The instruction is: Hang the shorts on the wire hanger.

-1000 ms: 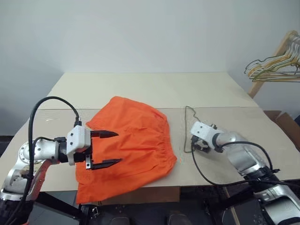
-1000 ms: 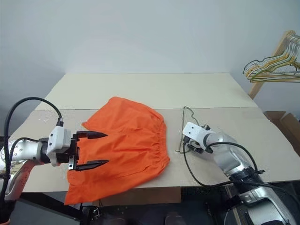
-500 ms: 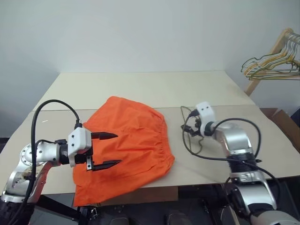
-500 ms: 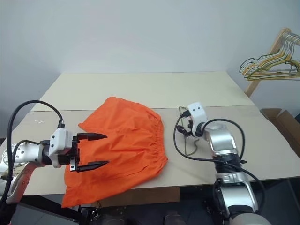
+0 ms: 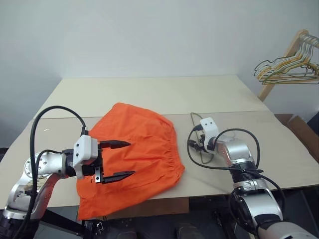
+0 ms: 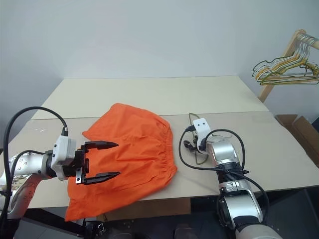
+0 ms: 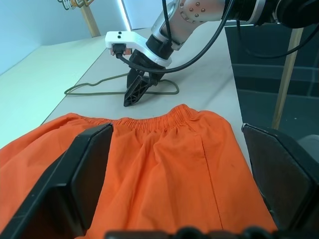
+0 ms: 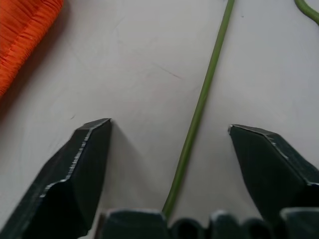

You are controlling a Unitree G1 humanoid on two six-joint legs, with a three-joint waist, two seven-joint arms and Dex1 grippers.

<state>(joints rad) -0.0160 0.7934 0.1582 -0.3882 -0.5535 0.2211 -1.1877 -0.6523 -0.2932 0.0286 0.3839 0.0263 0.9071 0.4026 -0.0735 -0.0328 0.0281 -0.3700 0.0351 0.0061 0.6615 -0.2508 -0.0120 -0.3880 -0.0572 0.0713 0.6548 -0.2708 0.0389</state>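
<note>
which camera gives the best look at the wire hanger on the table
The left wrist view: the wire hanger lies flat beyond the shorts, its outline clear. The right wrist view shows one wire between the right gripper's open fingers; the eye views, a thin loop.

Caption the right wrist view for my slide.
Right gripper, jaws open, straddling the wire hanger lying on the table beside the shorts.

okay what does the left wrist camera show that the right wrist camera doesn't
Left wrist view: the right gripper tipped down over the wire hanger on the table, plus most of the shorts spread flat.

Right wrist view: a close look at one straight wire of the hanger running between that gripper's open fingers.

Both: the shorts' gathered waistband edge, the hanger wire and the pale tabletop.
</note>
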